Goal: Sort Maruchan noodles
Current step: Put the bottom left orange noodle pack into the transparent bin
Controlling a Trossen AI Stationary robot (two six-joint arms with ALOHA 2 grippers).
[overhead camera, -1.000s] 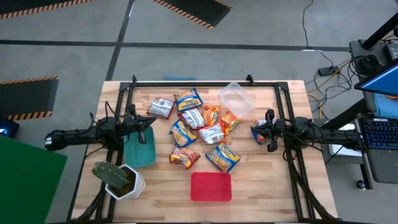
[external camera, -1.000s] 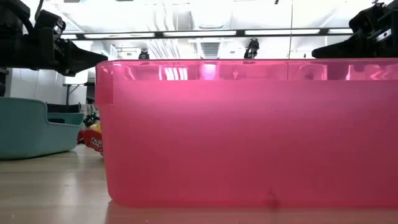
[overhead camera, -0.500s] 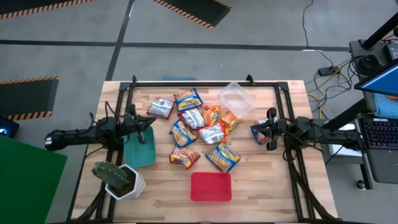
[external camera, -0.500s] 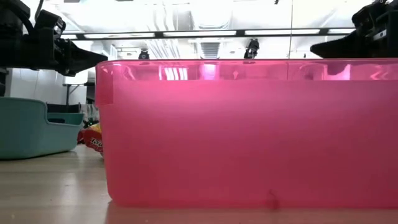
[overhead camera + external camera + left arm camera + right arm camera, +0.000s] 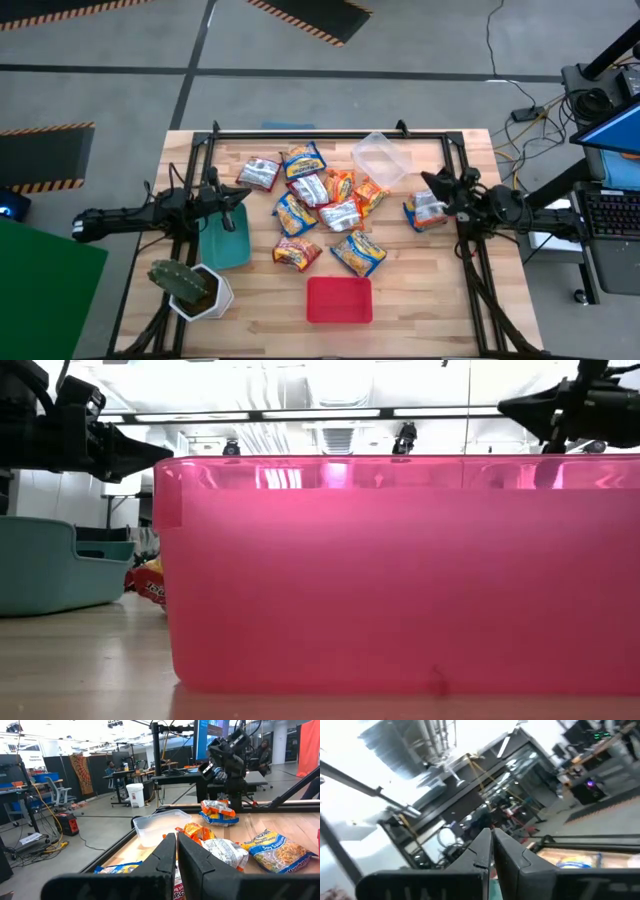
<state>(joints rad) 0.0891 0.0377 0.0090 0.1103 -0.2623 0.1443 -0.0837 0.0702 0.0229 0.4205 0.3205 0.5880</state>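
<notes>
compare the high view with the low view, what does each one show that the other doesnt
Only the high view shows the whole pile of noodle packets, the two stacked packets by the right gripper, the clear bin and the potted cactus. Only the low view shows the room's ceiling lights behind the table. Both show the red bin, which fills the low view, the teal bin and the left gripper above it.

Noodle packets (image 5: 320, 215) mid-table, two stacked packets right, bin (image 5: 339, 300) in front, cactus (image 5: 188, 286) front-left
</notes>
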